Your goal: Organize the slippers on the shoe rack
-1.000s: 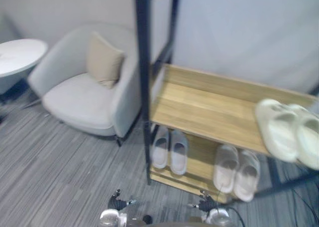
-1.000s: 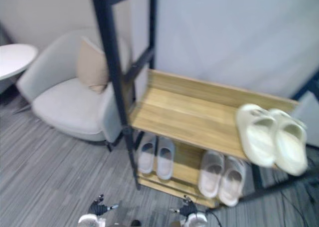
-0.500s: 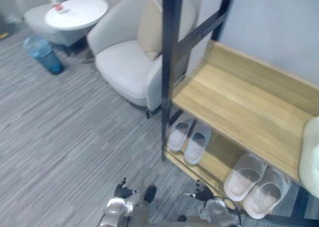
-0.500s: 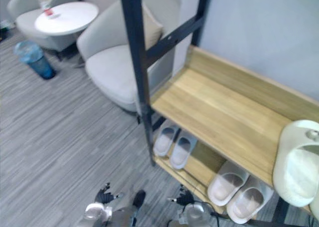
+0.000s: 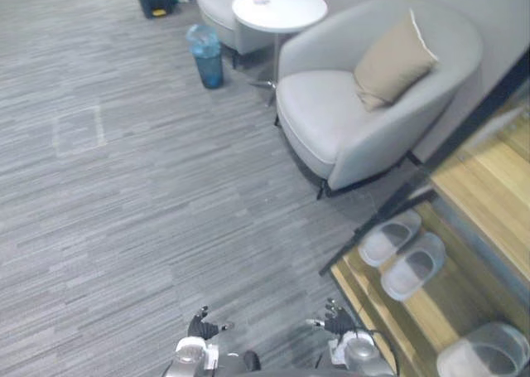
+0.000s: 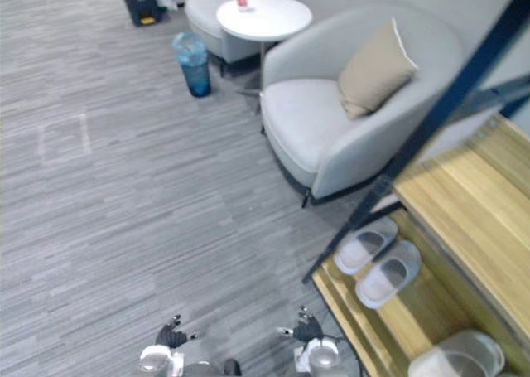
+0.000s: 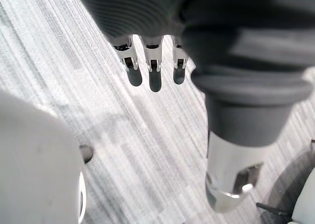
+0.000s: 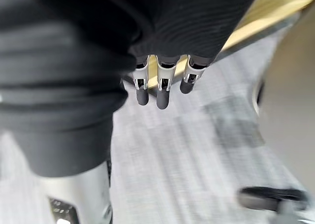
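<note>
Left eye view: my left hand (image 5: 201, 327) and right hand (image 5: 335, 321) hang low over the carpet (image 5: 124, 186), both empty. The grey slippers (image 5: 402, 254) sit paired on the lowest shelf of the shoe rack (image 5: 489, 178), ahead of and outboard of the right hand.

Right eye view: a pale slipper (image 6: 455, 362) lies further outboard on that shelf.

Left wrist view: fingers (image 7: 153, 79) straight, apart, gripping nothing.

Right wrist view: fingers (image 8: 162, 93) straight, holding nothing, with the rack edge beyond the tips.

Risk: the rack sits at the edge of the head views, so a reach from here may strike the black upright (image 6: 431, 120) or misjudge a slipper.
</note>
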